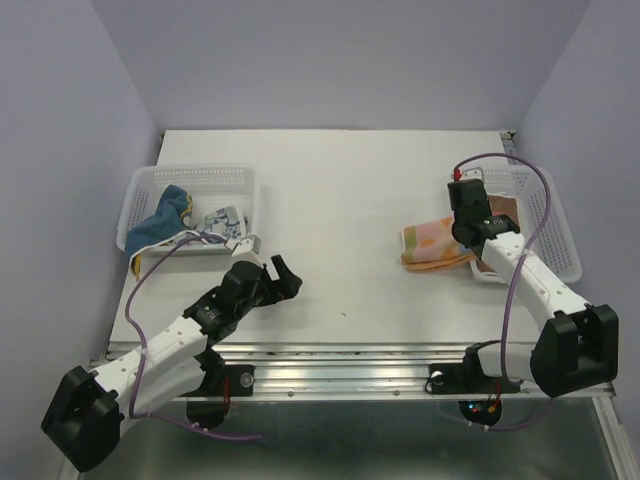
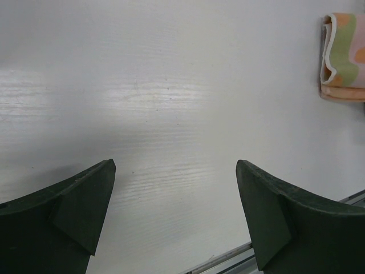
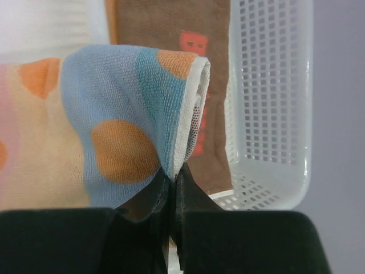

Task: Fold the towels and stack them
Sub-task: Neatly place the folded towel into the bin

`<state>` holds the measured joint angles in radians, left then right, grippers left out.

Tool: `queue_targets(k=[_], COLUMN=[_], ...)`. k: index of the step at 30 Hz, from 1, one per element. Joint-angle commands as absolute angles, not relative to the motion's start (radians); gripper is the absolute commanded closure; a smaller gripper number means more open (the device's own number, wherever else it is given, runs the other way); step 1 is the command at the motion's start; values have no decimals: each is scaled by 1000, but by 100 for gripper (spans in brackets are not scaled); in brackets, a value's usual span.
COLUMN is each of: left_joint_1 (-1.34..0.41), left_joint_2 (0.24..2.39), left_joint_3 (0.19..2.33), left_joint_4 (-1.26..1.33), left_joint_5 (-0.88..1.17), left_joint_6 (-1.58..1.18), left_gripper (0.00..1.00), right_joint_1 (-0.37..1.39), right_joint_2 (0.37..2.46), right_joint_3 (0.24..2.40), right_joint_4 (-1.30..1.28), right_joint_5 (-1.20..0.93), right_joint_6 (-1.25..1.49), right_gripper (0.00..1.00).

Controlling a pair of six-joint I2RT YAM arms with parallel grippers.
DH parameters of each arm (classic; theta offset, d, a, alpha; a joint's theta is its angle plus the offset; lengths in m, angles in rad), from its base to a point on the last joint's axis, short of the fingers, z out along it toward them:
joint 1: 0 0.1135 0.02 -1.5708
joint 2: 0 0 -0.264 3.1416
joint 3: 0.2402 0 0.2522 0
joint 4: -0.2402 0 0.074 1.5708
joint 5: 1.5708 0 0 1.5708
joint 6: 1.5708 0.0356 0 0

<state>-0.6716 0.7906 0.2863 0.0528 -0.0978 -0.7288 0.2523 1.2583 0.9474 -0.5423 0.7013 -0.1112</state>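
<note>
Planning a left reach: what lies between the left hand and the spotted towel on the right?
Only bare table between the left hand and the towel. The top view shows it, and the left wrist view agrees.

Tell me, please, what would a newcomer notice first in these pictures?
First, the towel with orange and blue circles, right of the table's middle: the right arm's fingers are shut on its folded edge, with a brown towel with a red figure and the right basket behind it. Then the left basket at the left, holding a crumpled blue towel and a white patterned one. The left arm's fingers stand wide open over the white table.
</note>
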Motion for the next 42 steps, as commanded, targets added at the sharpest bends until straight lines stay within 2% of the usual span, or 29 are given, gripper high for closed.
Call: queue_targets(k=[1,3,7,11,19,23,29,31,37,42], left_joint_1=[-661,-654,-637,-609,-525,-503,-497,-494,-494,-492], left_joint_2=[805,818,828,867,1000,1095,1208,1235,1281,1261], left_joint_3=[348,360,396,451,558,610,707,730,781,781], left_joint_4=[63,49,46,48,66,77,77,72,69,64], left_joint_5=[-121,-133,-141,-135,-129,-124,-146,-147,-146,-169], left_joint_6=[-698,-689,-658,-621,-592,-601,-601,-601,-607,-606], left_gripper=[1,1,1,1,1,1,1,1,1,1], right_joint_1=[164,117,12,-49,-72,-72,-72,-72,-72,-72], right_joint_2=[1265,1262,1227,1207,1059,985,962,937,884,819], right_joint_3=[1048,1069,1077,1052,1048,1106,1227,1233,1365,1359], right_joint_4=[-540,-474,-377,-471,-463,-563,-889,-923,-1185,-1233], right_joint_5=[666,622,403,24,-195,-371,-278,-239,-239,-126], right_joint_6=[-338,-420,-673,-961,-1175,-1350,-1550,-1619,-1787,-1793], right_gripper=[99,99,99,99,99,99,99,99,99,99])
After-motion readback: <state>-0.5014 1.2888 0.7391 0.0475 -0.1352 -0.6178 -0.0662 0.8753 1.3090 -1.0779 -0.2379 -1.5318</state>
